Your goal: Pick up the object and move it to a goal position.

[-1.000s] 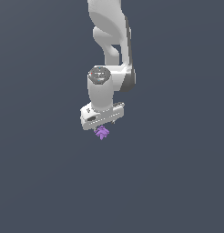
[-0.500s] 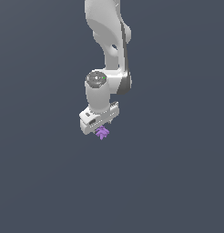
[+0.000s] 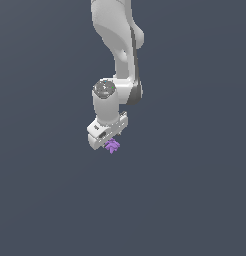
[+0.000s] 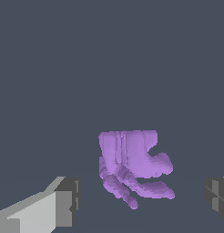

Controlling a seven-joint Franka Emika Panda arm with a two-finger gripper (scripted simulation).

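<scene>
Gripper (image 4: 141, 200) spread wide, fingers apart either side of object (image 4: 132, 166), no contact seen.

Exterior view: purple object (image 3: 112, 145) just under gripper (image 3: 106, 136), at its 5 o'clock.

Likely light, rigid, spiky; lobes may slip. Best pinch across thick central block, not thin prongs.

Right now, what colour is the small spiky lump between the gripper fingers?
The spiky lump is purple, clearest in the wrist view.

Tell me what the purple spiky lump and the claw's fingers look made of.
Purple spiky lump: a flat matte render, blocky ridged lobes, no shine; the real material is open. The claw's fingers: white bodies with dark grey tips, smooth and hard-looking, like plastic with rubbery pads, though that is a guess.
</scene>
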